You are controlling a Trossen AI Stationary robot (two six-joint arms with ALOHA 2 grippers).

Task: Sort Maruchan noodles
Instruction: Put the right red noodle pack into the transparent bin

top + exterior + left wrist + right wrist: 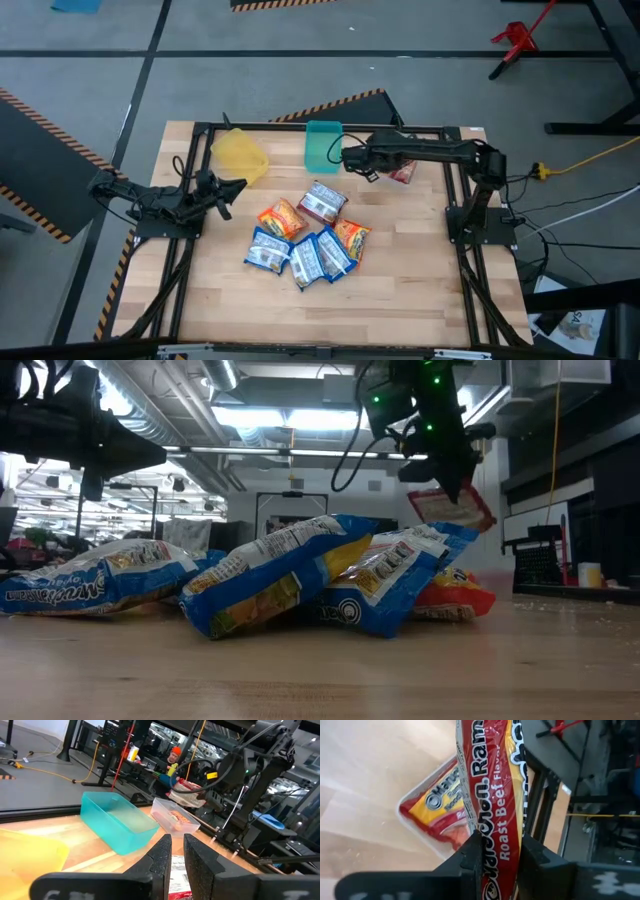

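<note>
Above the clear bin (427, 810), the right gripper (495, 851) pinches a red noodle packet (490, 780) by its edge. One red packet already lies inside. The packet looks light, soft and slippery, so an edge hold seems best. Near the bin stand the teal bin (322, 145) and table frame, leaving little room.

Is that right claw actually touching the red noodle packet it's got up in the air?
Touching. In the right wrist view the right gripper pinches the red packet between its two fingers, above the clear bin.
</note>
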